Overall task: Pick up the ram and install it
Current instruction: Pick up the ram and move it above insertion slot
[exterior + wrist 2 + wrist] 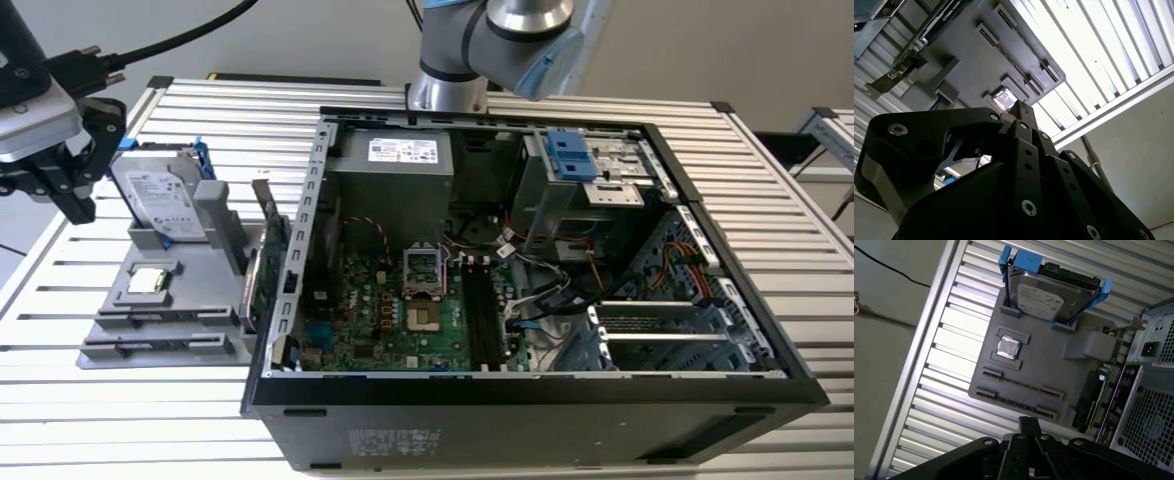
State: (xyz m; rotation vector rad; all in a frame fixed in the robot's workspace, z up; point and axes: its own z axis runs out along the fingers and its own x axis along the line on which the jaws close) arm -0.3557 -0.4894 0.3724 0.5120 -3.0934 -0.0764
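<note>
- On the slatted metal table [747,180], the open computer case [534,400] is the largest thing. Its board and dark memory slots face up, and I cannot make out any stick seated in them.
- Beside the case, on the exterior view's left, is a grey holder tray [174,300]. A hard drive [160,200] in a blue frame leans at its far end.
- A green card [276,270] with a metal bracket stands on the tray's edge next to the case wall.
- The ram [1086,400], as I judge it, is in the tray's two long slots in the first wrist view. Its long axis runs across the tray, toward the case wall.
- The gripper [78,205] hangs above the table off the tray's opposite side, and the ram lies at the tray's near end, toward the exterior view's front and slightly right of it. The fingers look pressed together, with nothing between them.
- A small square chip [151,281] rests in a pocket at the middle of the tray.
- In the exterior view the ram is apart from the green card. In the first wrist view the tray's two long slots look filled, but only thin lines show there.
</note>
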